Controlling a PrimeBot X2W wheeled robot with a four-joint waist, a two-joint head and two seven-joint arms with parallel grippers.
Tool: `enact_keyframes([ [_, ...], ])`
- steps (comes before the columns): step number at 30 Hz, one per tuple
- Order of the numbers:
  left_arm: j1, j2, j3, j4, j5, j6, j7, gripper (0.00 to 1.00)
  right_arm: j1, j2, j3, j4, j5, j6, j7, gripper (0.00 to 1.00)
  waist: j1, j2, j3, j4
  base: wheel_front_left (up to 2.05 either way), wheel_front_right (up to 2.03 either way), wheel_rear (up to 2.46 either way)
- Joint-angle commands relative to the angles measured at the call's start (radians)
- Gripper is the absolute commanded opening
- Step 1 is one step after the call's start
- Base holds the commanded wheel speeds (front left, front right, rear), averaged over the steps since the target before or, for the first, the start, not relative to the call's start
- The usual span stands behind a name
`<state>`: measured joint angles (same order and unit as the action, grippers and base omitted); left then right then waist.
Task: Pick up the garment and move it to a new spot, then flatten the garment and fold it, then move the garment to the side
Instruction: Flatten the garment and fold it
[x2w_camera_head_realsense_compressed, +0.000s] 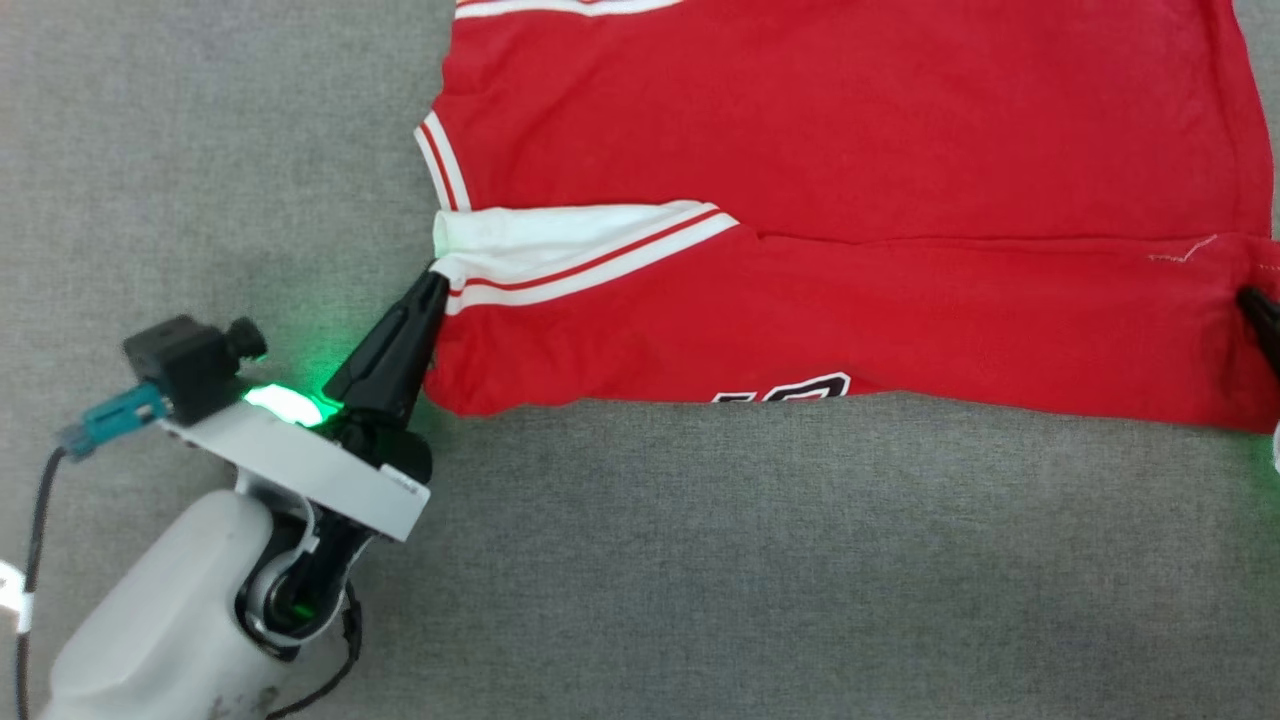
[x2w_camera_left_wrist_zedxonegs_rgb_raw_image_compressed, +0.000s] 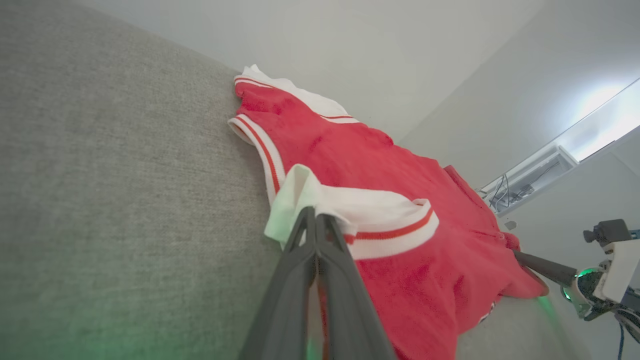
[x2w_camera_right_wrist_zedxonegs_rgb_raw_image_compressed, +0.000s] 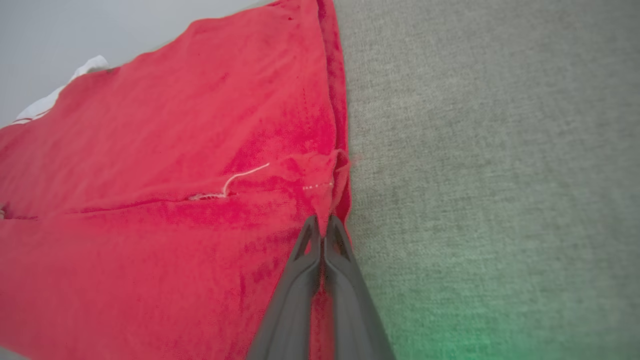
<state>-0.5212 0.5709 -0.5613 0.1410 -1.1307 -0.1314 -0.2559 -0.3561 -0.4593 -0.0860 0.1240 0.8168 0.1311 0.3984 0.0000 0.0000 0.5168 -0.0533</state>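
Observation:
The garment (x2w_camera_head_realsense_compressed: 850, 150), a red jersey with white striped trim, lies on the grey surface with its near part folded back over itself, so black letters (x2w_camera_head_realsense_compressed: 785, 390) peek out at the fold's front edge. My left gripper (x2w_camera_head_realsense_compressed: 437, 272) is shut on the white sleeve's corner (x2w_camera_left_wrist_zedxonegs_rgb_raw_image_compressed: 295, 200) at the fold's left end. At the right edge of the head view my right gripper (x2w_camera_head_realsense_compressed: 1250, 298) is shut on the red hem corner (x2w_camera_right_wrist_zedxonegs_rgb_raw_image_compressed: 332, 190). The wrist views show each pair of fingers pinched together on cloth, left gripper (x2w_camera_left_wrist_zedxonegs_rgb_raw_image_compressed: 315, 215), right gripper (x2w_camera_right_wrist_zedxonegs_rgb_raw_image_compressed: 322, 225).
Grey fabric surface (x2w_camera_head_realsense_compressed: 700, 560) spreads all around the jersey, with open room in front and to the left. A pale wall (x2w_camera_left_wrist_zedxonegs_rgb_raw_image_compressed: 375, 45) rises beyond the surface's far edge. My right arm (x2w_camera_left_wrist_zedxonegs_rgb_raw_image_compressed: 600, 280) shows at the left wrist view's right side.

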Motion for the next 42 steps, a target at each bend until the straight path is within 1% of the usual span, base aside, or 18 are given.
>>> enact_keyframes([
  [1, -0.003, 0.001, -0.024, 0.071, 0.026, 0.003, 0.002, 0.00, -0.019, -0.002, 0.024, 0.024, 0.000, -0.001, -0.020, 0.00, 0.0000, 0.0000, 0.016, -0.004, 0.00, 0.00, 0.00],
  [5, -0.028, -0.007, -0.062, 0.158, 0.065, 0.003, 0.003, 0.00, -0.038, -0.004, 0.075, 0.072, 0.002, -0.001, -0.055, 0.00, 0.0000, 0.0000, 0.020, -0.006, 0.00, 0.00, 0.00],
  [9, -0.053, -0.001, -0.096, 0.219, 0.094, 0.003, 0.003, 0.00, -0.053, -0.012, 0.121, 0.116, -0.001, -0.001, -0.079, 0.00, 0.0000, 0.0000, 0.012, -0.009, 0.00, 0.00, 0.00],
  [10, -0.060, 0.001, -0.103, 0.226, 0.099, 0.003, 0.003, 0.22, -0.057, -0.014, 0.135, 0.125, -0.001, -0.001, -0.086, 0.00, 0.0000, 0.0000, 0.007, -0.010, 0.00, 0.00, 0.00],
  [11, -0.066, 0.004, -0.103, 0.230, 0.098, 0.003, 0.002, 0.49, -0.061, -0.016, 0.142, 0.129, -0.001, -0.001, -0.100, 0.00, 0.0000, 0.0000, 0.000, -0.010, 0.00, 0.00, 0.00],
  [12, -0.073, 0.010, -0.102, 0.231, 0.100, 0.003, 0.001, 0.98, -0.063, -0.019, 0.144, 0.136, 0.000, -0.001, -0.115, 0.38, 0.0000, 0.0000, -0.010, -0.009, 0.00, 0.00, 0.00],
  [13, -0.080, 0.018, -0.103, 0.227, 0.099, 0.003, 0.001, 1.00, -0.064, -0.025, 0.149, 0.140, 0.001, -0.001, -0.126, 0.80, 0.0000, 0.0000, -0.020, -0.009, 0.00, 0.00, 0.00],
  [14, -0.086, 0.028, -0.104, 0.220, 0.099, 0.004, 0.001, 1.00, -0.063, -0.031, 0.152, 0.142, -0.001, -0.001, -0.139, 1.00, 0.0000, 0.0000, -0.032, -0.008, 0.00, 0.00, 0.00],
  [17, -0.116, 0.059, -0.131, 0.176, 0.123, 0.003, 0.037, 1.00, -0.052, -0.051, 0.140, 0.143, -0.007, -0.001, -0.168, 1.00, 0.0000, 0.0000, -0.075, -0.001, 0.00, 0.00, 0.00],
  [20, -0.167, 0.130, -0.142, 0.134, 0.124, 0.003, 0.133, 1.00, -0.048, -0.067, 0.115, 0.134, -0.018, -0.001, -0.188, 1.00, 0.0000, 0.0000, -0.114, 0.005, 0.00, 0.00, 0.00],
  [23, -0.207, 0.189, -0.161, 0.083, 0.124, 0.022, 0.268, 1.00, -0.048, -0.072, 0.086, 0.120, -0.020, -0.001, -0.197, 1.00, 0.0000, 0.0000, -0.151, 0.009, 0.00, 0.00, 0.00],
  [25, -0.234, 0.212, -0.179, 0.043, 0.098, 0.036, 0.382, 1.00, -0.047, -0.072, 0.068, 0.113, -0.024, -0.001, -0.201, 1.00, 0.0000, 0.0000, -0.170, 0.011, 0.00, 0.00, 0.00],
  [27, -0.259, 0.229, -0.197, 0.004, 0.061, 0.060, 0.509, 1.00, -0.042, -0.068, 0.062, 0.107, -0.026, -0.001, -0.191, 1.00, 0.0000, 0.0000, -0.183, 0.011, 0.00, 0.00, 0.00],
  [31, -0.292, 0.243, -0.256, -0.080, -0.024, 0.126, 0.786, 1.00, -0.038, -0.052, 0.064, 0.091, -0.033, -0.001, -0.178, 1.00, 0.0000, 0.0000, -0.188, 0.004, 0.00, 0.00, 0.00],
  [33, -0.309, 0.244, -0.273, -0.104, -0.051, 0.155, 0.878, 1.00, -0.041, -0.048, 0.069, 0.084, -0.035, -0.001, -0.173, 1.00, 0.0000, 0.0000, -0.180, -0.003, 0.00, 0.00, 0.00],
  [36, -0.321, 0.229, -0.283, -0.093, -0.091, 0.191, 0.953, 1.00, -0.047, -0.039, 0.078, 0.077, -0.032, -0.001, -0.169, 1.00, 0.0000, 0.0000, -0.160, -0.019, 0.00, 0.00, 0.00],
  [38, -0.333, 0.225, -0.296, -0.069, -0.099, 0.206, 0.999, 1.00, -0.055, -0.037, 0.081, 0.073, -0.031, -0.001, -0.166, 1.00, 0.0000, 0.0000, -0.144, -0.032, 0.00, 0.00, 0.00],
  [42, -0.349, 0.218, -0.302, -0.011, -0.128, 0.217, 1.056, 1.00, -0.070, -0.033, 0.084, 0.065, -0.026, -0.001, -0.170, 1.00, 0.0000, 0.0000, -0.111, -0.060, 0.00, 0.00, 0.00],
])
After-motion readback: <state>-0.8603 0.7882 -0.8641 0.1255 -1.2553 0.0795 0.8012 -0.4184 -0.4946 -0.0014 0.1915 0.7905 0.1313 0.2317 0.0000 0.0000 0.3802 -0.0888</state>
